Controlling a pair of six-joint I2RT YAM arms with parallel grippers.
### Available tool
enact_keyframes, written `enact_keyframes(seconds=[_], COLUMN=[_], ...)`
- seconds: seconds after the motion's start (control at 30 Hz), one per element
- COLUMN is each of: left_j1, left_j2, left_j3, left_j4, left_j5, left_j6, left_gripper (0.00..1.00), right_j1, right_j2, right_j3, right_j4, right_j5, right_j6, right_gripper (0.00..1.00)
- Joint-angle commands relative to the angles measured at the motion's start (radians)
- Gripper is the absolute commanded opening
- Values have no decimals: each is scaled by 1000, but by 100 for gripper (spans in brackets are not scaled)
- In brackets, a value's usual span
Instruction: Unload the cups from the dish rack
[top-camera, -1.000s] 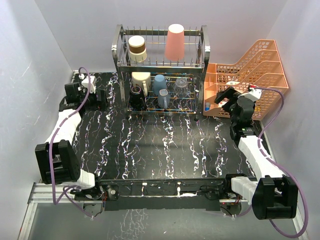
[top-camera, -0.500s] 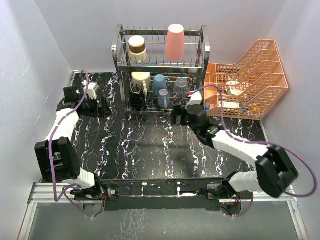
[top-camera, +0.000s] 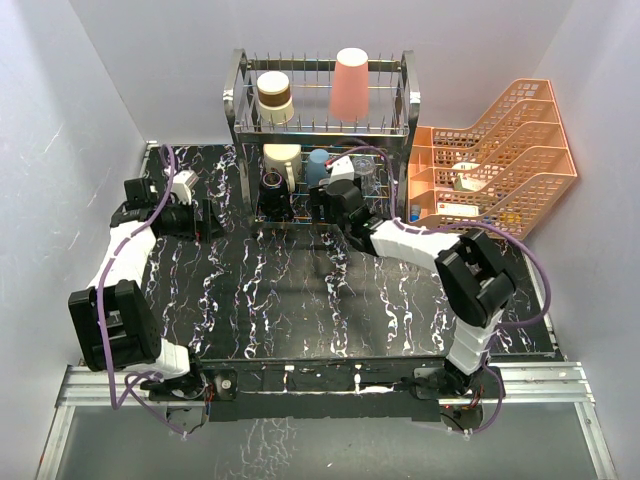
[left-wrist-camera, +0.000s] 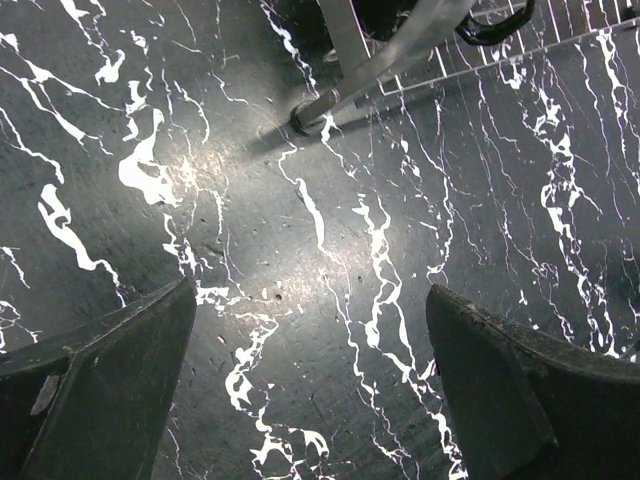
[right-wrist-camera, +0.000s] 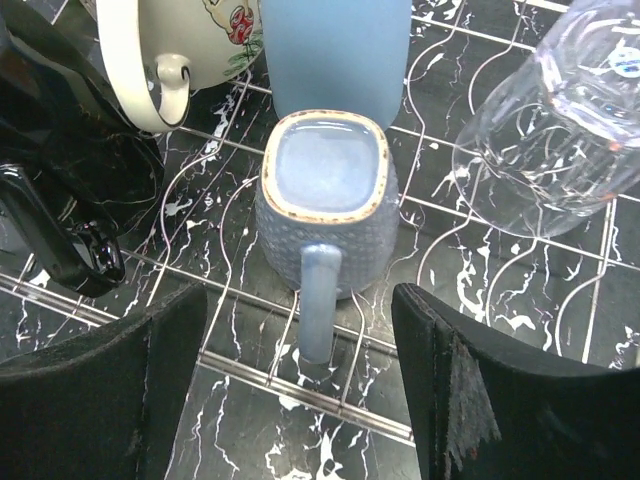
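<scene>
The steel dish rack (top-camera: 238, 110) stands at the back of the table. Its top tier holds a salmon-pink tumbler (top-camera: 350, 85) and a brown-and-cream cup (top-camera: 274, 97). On the lower tier are a cream mug (right-wrist-camera: 170, 50), a black mug (right-wrist-camera: 70, 200), a tall blue cup (right-wrist-camera: 335, 55), a small blue mug (right-wrist-camera: 325, 190) and a clear glass (right-wrist-camera: 555, 130). My right gripper (right-wrist-camera: 298, 300) is open at the lower tier's front, its fingers either side of the small blue mug's handle without touching it. My left gripper (left-wrist-camera: 310, 300) is open above the bare table, left of the rack.
Orange mesh stacked trays (top-camera: 500, 150) stand at the back right with small items inside. The rack's corner post foot (left-wrist-camera: 305, 115) is just ahead of the left gripper. Grey walls close in both sides and the back.
The right arm has swung from the orange trays leftward to the rack's lower tier, and its jaws have narrowed a little. The left arm has barely shifted.
</scene>
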Motion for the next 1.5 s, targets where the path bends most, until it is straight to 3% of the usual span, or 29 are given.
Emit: enact_keyframes(seconds=[0.0, 0.37, 0.47, 0.63, 0.73, 1.23, 1.47], left_j1=[4, 4, 5, 5, 4, -21, -182], left_j2=[-61, -98, -114, -150, -163, -213, -251], left_j3=[-12, 2, 2, -6, -11, -80, -95], left_j4=[-40, -81, -78, -63, -61, -13, -3], left_j5=[64, 156, 168, 193, 222, 330, 277], left_j6=[40, 97, 107, 135, 156, 251, 343], left_gripper=[97, 97, 97, 97, 97, 97, 97], right_j1=[-3, -4, -4, -4, -3, 12, 102], right_j2=[60, 135, 149, 132, 107, -128, -305], right_j3=[84, 124, 141, 142, 140, 6, -113], right_j4=[41, 9, -14, -18, -18, 34, -47], right_j5=[20, 49, 49, 61, 65, 72, 6], right_j6=[-39, -24, -23, -2, 6, 72, 236], right_gripper=[75, 60, 48, 19, 9, 8, 8])
